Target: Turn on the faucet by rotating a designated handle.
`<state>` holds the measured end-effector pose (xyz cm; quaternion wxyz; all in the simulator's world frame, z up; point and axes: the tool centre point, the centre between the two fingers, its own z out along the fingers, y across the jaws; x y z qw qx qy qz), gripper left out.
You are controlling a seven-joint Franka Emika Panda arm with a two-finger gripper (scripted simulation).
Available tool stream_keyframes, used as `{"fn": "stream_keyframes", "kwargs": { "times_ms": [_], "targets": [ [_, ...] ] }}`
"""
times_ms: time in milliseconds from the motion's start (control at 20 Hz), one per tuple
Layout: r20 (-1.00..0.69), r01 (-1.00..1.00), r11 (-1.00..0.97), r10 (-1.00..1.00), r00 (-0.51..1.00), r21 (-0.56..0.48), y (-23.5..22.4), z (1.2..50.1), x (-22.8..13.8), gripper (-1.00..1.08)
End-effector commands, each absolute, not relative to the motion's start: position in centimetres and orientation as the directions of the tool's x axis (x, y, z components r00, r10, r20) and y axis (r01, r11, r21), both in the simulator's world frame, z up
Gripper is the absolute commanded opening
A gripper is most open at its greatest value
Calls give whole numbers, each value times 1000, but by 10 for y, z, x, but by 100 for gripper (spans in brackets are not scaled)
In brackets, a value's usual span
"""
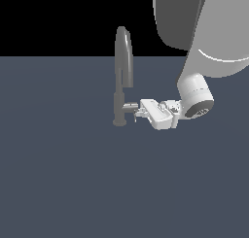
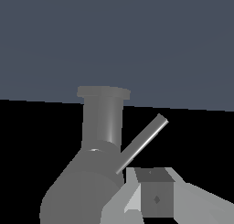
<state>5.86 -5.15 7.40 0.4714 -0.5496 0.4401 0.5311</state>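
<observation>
One white robot arm fills the upper part of the exterior view's right side, bending down and reaching toward the exterior view's left, low over the flat dark blue-grey floor. One faucet stands on that floor near the middle of the exterior view: a slim grey stem on a small round base, with a high arched spout on top. One handle juts sideways from the lower stem toward the exterior view's right, a short grey stub; the wrist view shows a single thin rod lever slanting out from it. One gripper lies level at the handle's height, its tip right at the stub's end. One dark finger pad shows just beside the rod; whether the fingers are spread or pinching the handle, I cannot tell.
</observation>
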Motion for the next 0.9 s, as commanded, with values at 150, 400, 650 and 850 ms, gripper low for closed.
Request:
{"fn": "stream_keyframes", "kwargs": {
  "times_ms": [150,400,650,850],
  "targets": [
    [-999,-988,-153,5,33,-34,-46,53,67,-100],
    [-1000,-988,-151,3,22,-22,-44,41,70,-100],
    [-1000,-989,-150,2,11,-12,-43,31,73,-100],
    [-1000,-989,-149,1,6,-6,-43,25,74,-100]
  ]
}}
